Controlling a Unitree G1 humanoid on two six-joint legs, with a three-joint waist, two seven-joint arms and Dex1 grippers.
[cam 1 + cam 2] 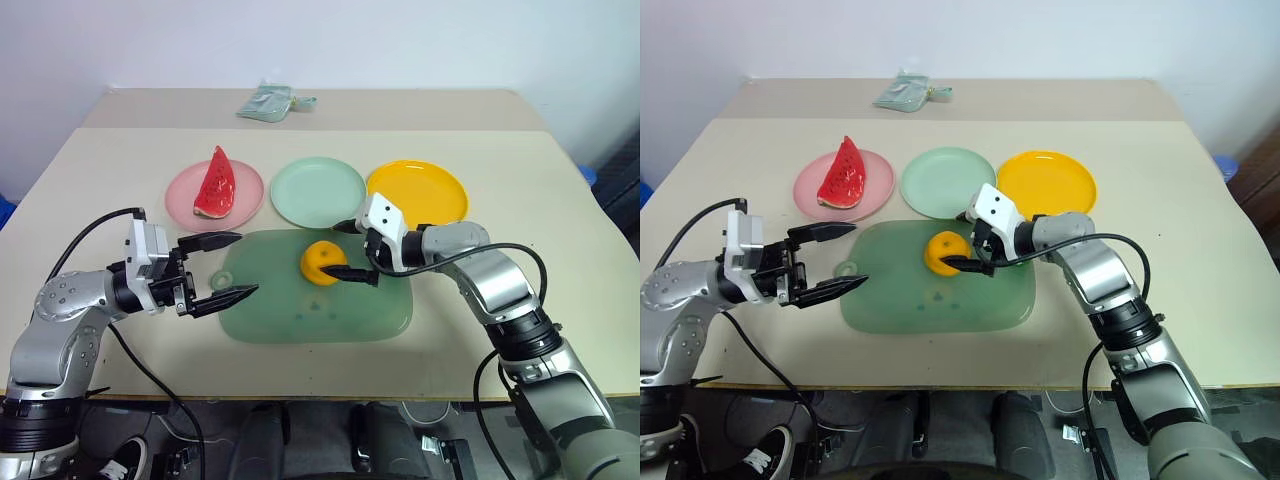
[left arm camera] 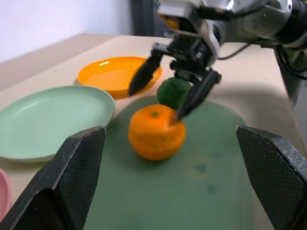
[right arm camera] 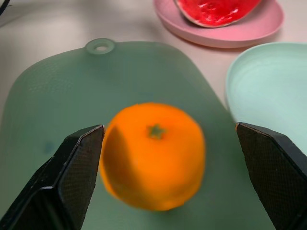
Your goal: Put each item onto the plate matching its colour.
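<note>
I am looking down on a beige tabletop point(image 1: 520, 200) with a second, matching table butted against its far edge and a plain white wall behind; a strip of blue shows on the floor at the far right. On the far table lies a folded pale-green cloth point(image 1: 266, 102). Across the middle of the near table three round plastic plates stand in a row: a pink plate point(image 1: 186, 205) on the left, a pale mint-green plate point(image 1: 318, 192) in the centre, a yellow-orange plate point(image 1: 417, 190) on the right. A red toy watermelon wedge with green rind point(image 1: 217, 184) already rests on the pink plate. Just nearer than the plates lies a large translucent green rounded-rectangle mat point(image 1: 300, 310), and on it sits a round toy orange point(image 1: 320, 262). My right gripper point(image 1: 350, 250) reaches in from the right with its jaws spread wide on either side of the orange; one fingertip looks to be at the fruit's surface, but nothing is clamped. In the left wrist view a small bumpy dark-green lump point(image 2: 173, 92) sits just behind the orange, beneath that gripper, at the mat's far edge. My left gripper point(image 1: 228, 267) hangs at the mat's left edge, jaws spread wide and empty, pointing towards the orange.
</note>
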